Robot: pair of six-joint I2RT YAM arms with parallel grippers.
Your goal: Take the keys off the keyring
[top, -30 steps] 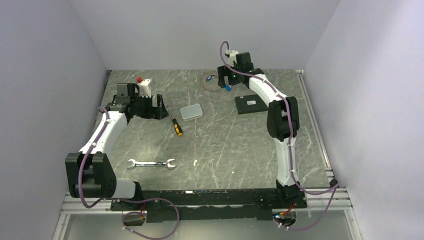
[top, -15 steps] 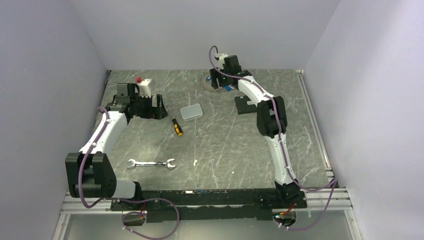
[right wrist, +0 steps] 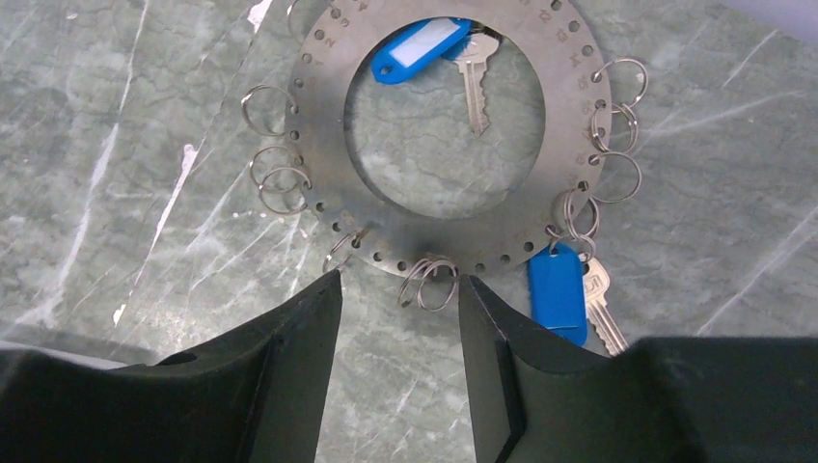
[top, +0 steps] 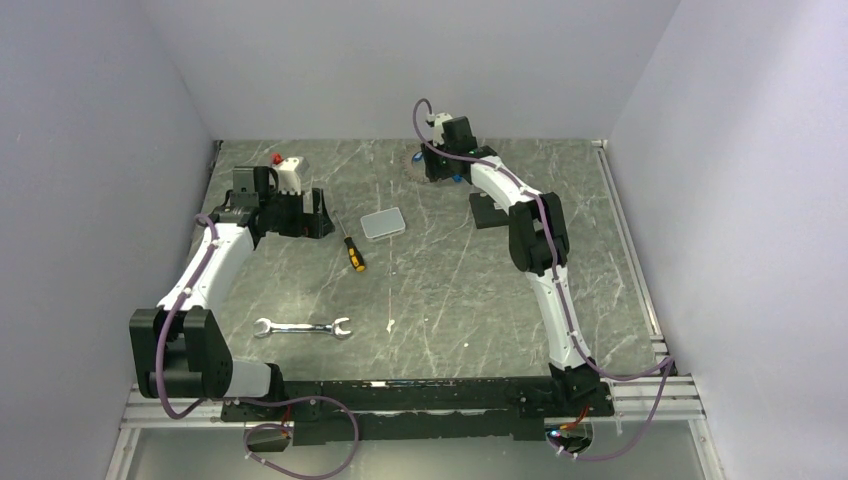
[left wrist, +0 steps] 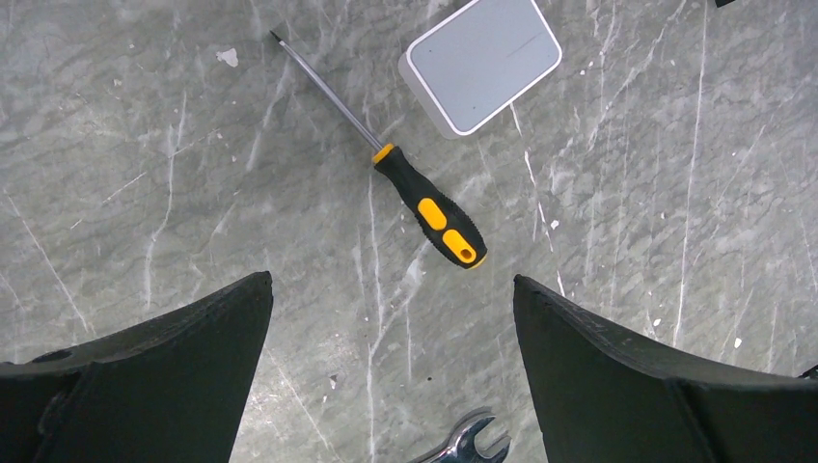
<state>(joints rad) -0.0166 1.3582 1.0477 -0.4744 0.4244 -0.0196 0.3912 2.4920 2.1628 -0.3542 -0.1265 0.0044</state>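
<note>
The keyring lies flat on the table at its far side, under the right arm. It is a thin grey metal plate in ring form, with a row of small holes along its rim, and many little wire split rings hang from these holes.

I can see two keys. One lies inside the opening of the plate with its blue tag. The other is outside the rim, on the right in the wrist view, beside a second blue tag.

The right fingers stand about half open just over the near rim. An empty split ring is in the gap between them, but they hold nothing. The left fingers are fully spread and empty, well apart from the keyring and above the screwdriver.

I judge the plate to be stiff, light and rather slippery. As it lies flat, it will be difficult to lift by the edge. A bare part of the rim between two split rings seems the best place to hold it. The keys are very light. Their split rings are probably springy and tight, so a pull on the key head or the plastic tag may only drag the whole plate unless it is held down.
</note>
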